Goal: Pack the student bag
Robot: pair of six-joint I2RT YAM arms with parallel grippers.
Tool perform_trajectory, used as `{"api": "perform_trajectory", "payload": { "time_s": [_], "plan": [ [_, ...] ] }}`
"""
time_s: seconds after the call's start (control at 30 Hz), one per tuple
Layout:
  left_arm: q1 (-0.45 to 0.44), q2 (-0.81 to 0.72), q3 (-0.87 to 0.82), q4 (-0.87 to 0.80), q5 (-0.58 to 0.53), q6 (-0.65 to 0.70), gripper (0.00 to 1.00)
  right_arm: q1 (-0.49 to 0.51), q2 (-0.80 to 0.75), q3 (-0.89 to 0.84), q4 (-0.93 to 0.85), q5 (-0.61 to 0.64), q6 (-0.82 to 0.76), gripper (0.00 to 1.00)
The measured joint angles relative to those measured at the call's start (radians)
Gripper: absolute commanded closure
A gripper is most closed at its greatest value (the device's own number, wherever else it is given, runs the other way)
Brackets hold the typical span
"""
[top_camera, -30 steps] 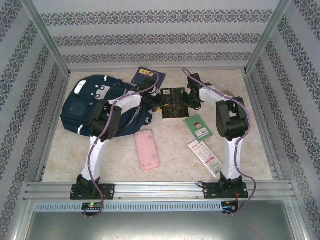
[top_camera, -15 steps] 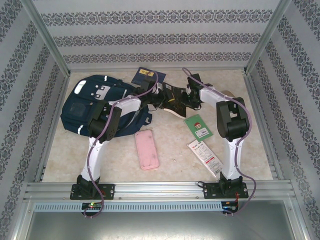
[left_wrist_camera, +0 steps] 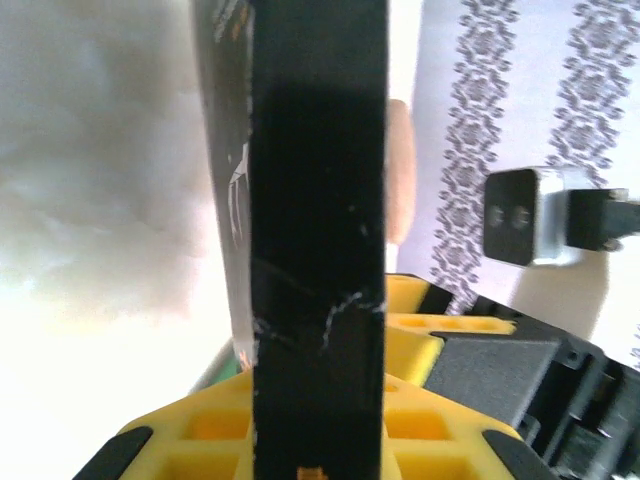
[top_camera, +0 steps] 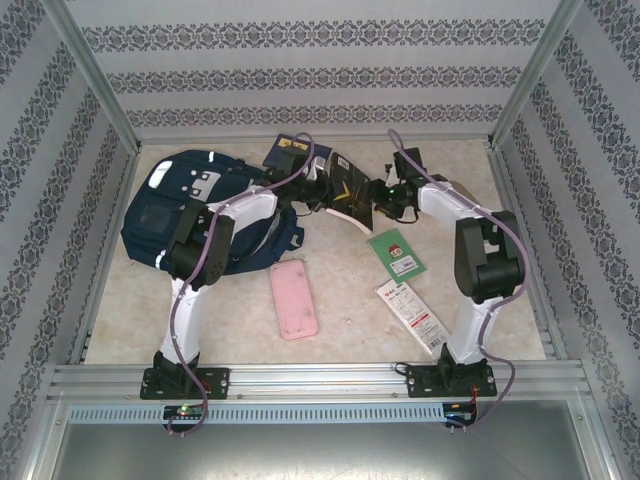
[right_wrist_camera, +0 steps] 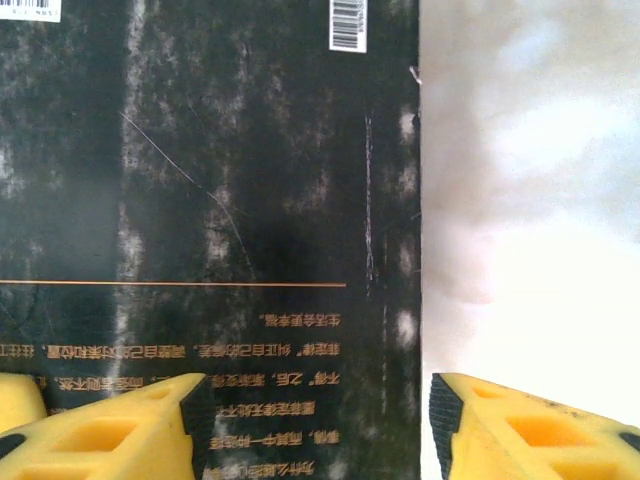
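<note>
Lying nearest the arm bases on the counter (top_camera: 220, 325) are a pink case (top_camera: 294, 298) and, well apart to its right, a red-and-white packet (top_camera: 409, 313). Just beyond the packet sits a green card (top_camera: 395, 252). Farther back, a black book (top_camera: 350, 190) is held up off the counter at a tilt between the two arms. The left tool (top_camera: 322, 190) pinches it: from the left wrist, the book's (left_wrist_camera: 320, 200) dark edge stands upright between the yellow fingers (left_wrist_camera: 195, 430) of that tool (left_wrist_camera: 320, 405). The right tool (top_camera: 385, 195) sits at the book's right side, spread wide. From the right wrist, this tool (right_wrist_camera: 315, 420) faces the book's (right_wrist_camera: 210, 200) cover, which bears an orange line, small print and a barcode; one finger (right_wrist_camera: 110, 425) lies over the cover and the other is past its edge. The bag (top_camera: 160, 215) lies flat at the far left of the counter, partly under the left arm, with its white stripe and grey patch showing. A blue booklet (top_camera: 290, 155) lies at the far edge, just right of the bag and behind the left tool.
</note>
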Motion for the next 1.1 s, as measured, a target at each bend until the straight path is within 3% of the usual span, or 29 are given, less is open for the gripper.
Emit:
{"api": "perform_trajectory", "payload": {
  "time_s": [0.47, 0.6, 0.93, 1.03, 1.1],
  "plan": [
    [0.031, -0.087, 0.000, 0.055, 0.174, -0.013, 1.00, -0.109, -0.087, -0.179, 0.402, -0.318, 0.262, 0.35],
    [0.035, -0.089, 0.000, 0.104, 0.190, -0.031, 1.00, -0.113, -0.066, -0.192, 0.557, -0.391, 0.374, 0.32],
    [0.038, -0.090, 0.000, 0.123, 0.196, -0.046, 1.00, -0.114, 0.010, -0.244, 0.905, -0.504, 0.644, 0.37],
    [0.038, -0.090, 0.000, 0.128, 0.207, -0.046, 1.00, -0.113, 0.014, -0.244, 0.982, -0.526, 0.707, 0.25],
    [0.038, -0.090, -0.001, 0.138, 0.217, -0.049, 1.00, -0.113, 0.014, -0.244, 1.019, -0.541, 0.726, 0.25]
  ]
}}
